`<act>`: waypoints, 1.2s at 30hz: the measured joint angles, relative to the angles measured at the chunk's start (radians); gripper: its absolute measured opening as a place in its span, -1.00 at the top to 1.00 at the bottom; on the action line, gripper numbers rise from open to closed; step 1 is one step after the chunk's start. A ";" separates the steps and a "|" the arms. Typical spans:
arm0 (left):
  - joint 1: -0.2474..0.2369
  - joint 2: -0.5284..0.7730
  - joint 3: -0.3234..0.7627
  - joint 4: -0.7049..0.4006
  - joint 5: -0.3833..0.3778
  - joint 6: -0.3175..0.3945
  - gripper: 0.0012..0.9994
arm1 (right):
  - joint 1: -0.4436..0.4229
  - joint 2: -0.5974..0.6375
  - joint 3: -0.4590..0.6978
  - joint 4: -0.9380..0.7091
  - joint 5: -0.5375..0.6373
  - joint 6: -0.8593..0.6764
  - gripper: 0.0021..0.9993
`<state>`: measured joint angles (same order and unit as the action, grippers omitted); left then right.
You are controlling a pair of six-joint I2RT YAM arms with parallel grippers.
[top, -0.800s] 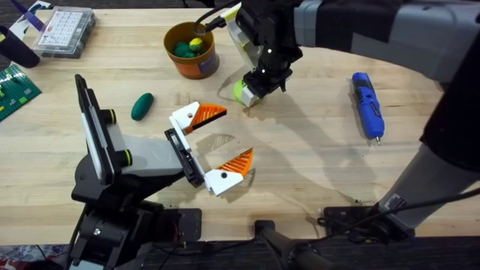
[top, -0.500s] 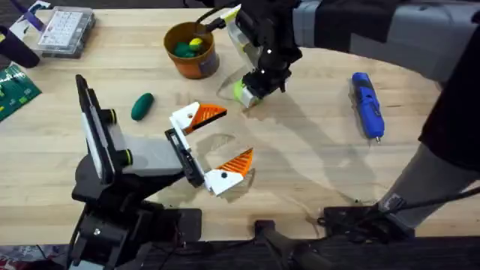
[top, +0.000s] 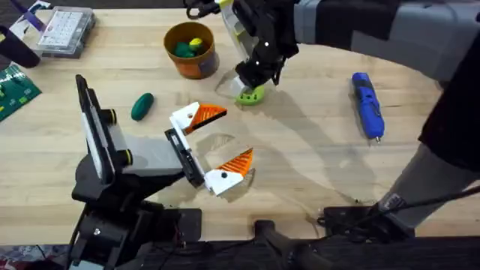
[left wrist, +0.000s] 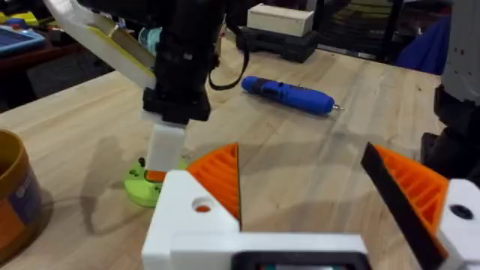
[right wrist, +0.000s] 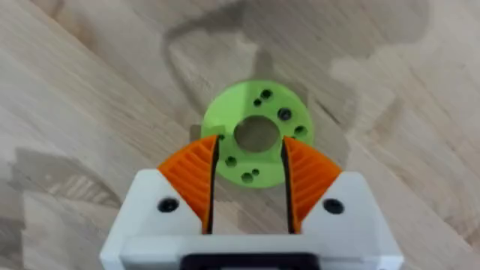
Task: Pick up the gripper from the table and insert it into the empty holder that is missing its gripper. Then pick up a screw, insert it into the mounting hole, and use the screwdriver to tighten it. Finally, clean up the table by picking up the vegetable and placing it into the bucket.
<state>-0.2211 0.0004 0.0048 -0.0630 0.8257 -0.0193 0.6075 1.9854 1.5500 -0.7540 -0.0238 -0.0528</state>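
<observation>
My right gripper (top: 253, 84) reaches in from the right and stands upright over a lime-green disc with holes (top: 251, 96). The disc lies flat on the table, and the orange pads (right wrist: 196, 176) sit close on either side of its centre hole (right wrist: 257, 135). My left gripper (top: 223, 140) hovers wide open in the middle of the table with nothing between its fingers. The dark green vegetable (top: 142, 106) lies left of it. The orange-brown bucket (top: 196, 66) stands at the back. The blue screwdriver (top: 367, 105) lies at the right. The loose gripper, holder and screw are out of view.
A clear compartmented box (top: 64, 30) and a green circuit board (top: 15, 86) sit at the far left. The bucket holds small green and yellow items. Bare wood lies between the disc and the screwdriver (left wrist: 289, 93).
The right gripper has tipped upright. The lime-green disc, tilted at its tip before, now rests flat on the table slightly to the right. The left arm has not moved.
</observation>
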 joint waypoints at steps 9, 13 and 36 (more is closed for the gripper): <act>0.000 0.000 0.000 0.000 0.000 0.000 -0.98 | 0.000 0.000 0.001 0.059 0.011 -0.001 0.03; 0.000 0.000 0.000 0.000 0.000 0.000 -0.98 | 0.000 0.000 0.001 0.090 0.026 -0.007 0.03; 0.000 0.000 0.000 0.000 0.000 0.000 -0.98 | -0.002 0.060 0.008 0.128 0.049 -0.023 0.03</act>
<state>-0.2211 0.0004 0.0048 -0.0631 0.8257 -0.0189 0.6056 2.0453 1.5578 -0.6262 0.0251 -0.0763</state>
